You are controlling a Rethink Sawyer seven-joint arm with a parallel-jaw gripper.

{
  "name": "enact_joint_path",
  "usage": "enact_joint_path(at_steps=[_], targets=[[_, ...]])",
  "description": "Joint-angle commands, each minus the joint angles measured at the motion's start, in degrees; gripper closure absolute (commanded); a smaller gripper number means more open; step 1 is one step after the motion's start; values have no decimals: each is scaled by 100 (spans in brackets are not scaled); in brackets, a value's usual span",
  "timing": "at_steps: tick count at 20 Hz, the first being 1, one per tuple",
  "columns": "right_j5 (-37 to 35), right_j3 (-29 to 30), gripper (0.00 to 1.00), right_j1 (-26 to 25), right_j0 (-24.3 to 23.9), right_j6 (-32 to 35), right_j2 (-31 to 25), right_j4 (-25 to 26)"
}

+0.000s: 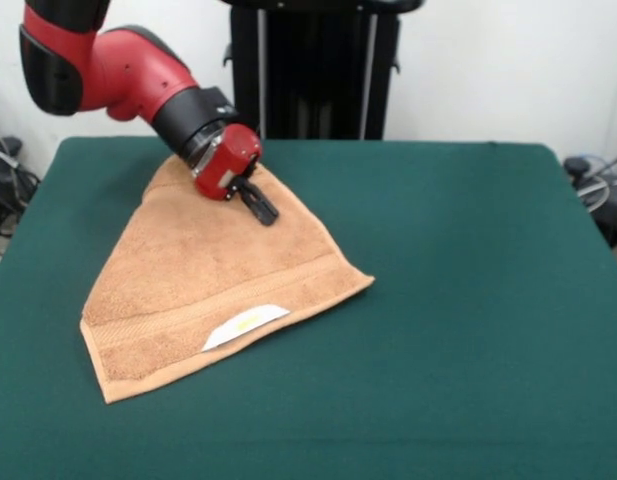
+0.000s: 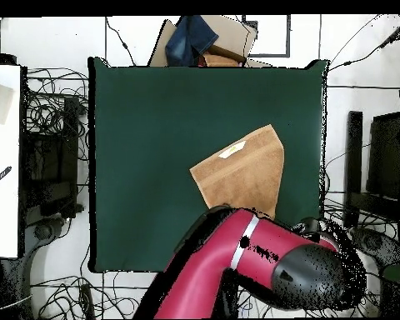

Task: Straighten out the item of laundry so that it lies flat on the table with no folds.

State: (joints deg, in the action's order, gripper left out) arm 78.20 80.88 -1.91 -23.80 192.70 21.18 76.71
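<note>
The light orange-tan towel (image 1: 203, 280) lies on the left half of the dark green table (image 1: 468, 250), folded over into a rough triangle with its point toward the robot. Its white label with a yellow mark (image 1: 245, 326) faces up near the front border band. My gripper (image 1: 260, 206) comes down at a slant from the upper left and rests on the towel's upper right edge, near the point. In the overhead view the towel (image 2: 241, 175) and its label (image 2: 232, 151) show on the table (image 2: 153, 125). The red arm (image 2: 237, 258) hides the gripper and the towel's near end.
The black pedestal (image 1: 313, 70) stands behind the table's far edge. In the overhead view a cardboard box with blue cloth (image 2: 203, 42) sits beyond the table, a white surface (image 2: 3, 158) lies at the left, and cables surround the table.
</note>
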Motion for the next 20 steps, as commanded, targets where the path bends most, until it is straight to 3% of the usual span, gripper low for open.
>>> enact_joint_path(at_steps=[1, 9, 16, 20], targets=[[-940, 200, 100, -311, 564, 300, -801, -221], [-2297, 753, 100, 109, 1143, -270, -183, -1212], [-2614, 784, 100, 109, 1287, -558, -64, -1602], [-2381, 600, 100, -1, 1181, -481, -173, -1472]])
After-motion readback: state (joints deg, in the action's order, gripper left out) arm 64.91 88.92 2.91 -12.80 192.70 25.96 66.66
